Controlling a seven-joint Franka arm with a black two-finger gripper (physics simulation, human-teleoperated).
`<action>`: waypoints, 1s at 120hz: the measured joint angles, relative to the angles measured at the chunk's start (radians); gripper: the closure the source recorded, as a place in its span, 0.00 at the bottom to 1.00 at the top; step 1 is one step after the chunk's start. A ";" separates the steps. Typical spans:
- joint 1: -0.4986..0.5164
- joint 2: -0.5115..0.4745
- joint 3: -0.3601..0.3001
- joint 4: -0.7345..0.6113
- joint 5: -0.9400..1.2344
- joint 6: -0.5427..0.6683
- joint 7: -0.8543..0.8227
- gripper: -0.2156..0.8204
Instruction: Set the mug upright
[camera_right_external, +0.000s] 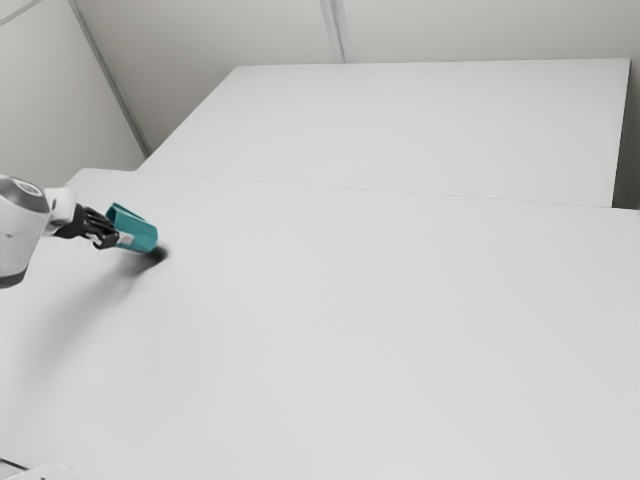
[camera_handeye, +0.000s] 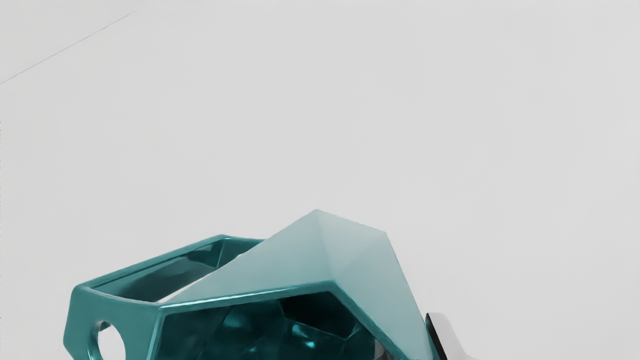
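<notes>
Bright, even light washes the white table (camera_right_external: 400, 320), with the walls (camera_right_external: 230, 35) slightly greyer. A soft shadow (camera_right_external: 90, 308) is darkest beside the mug (camera_right_external: 137, 232) and fades nearer, toward the exterior view's left. In the wrist view, pale sheen (camera_handeye: 300, 260) coats the mug's side, its rim (camera_handeye: 240, 297) gleams, and small glints (camera_handeye: 310, 344) dot the dark inside.

At the exterior view's left, the mug (camera_right_external: 141, 232) is held by the claw (camera_right_external: 117, 240) (its wall pinched) over the surface (camera_right_external: 400, 330).
</notes>
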 joint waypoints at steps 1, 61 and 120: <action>-0.003 -0.003 0.000 -0.001 0.000 0.000 -0.001 0.92; -0.406 -0.267 0.196 -0.149 0.294 -0.125 -0.371 0.96; -0.778 -0.292 0.337 -0.125 0.601 -0.407 -1.190 0.97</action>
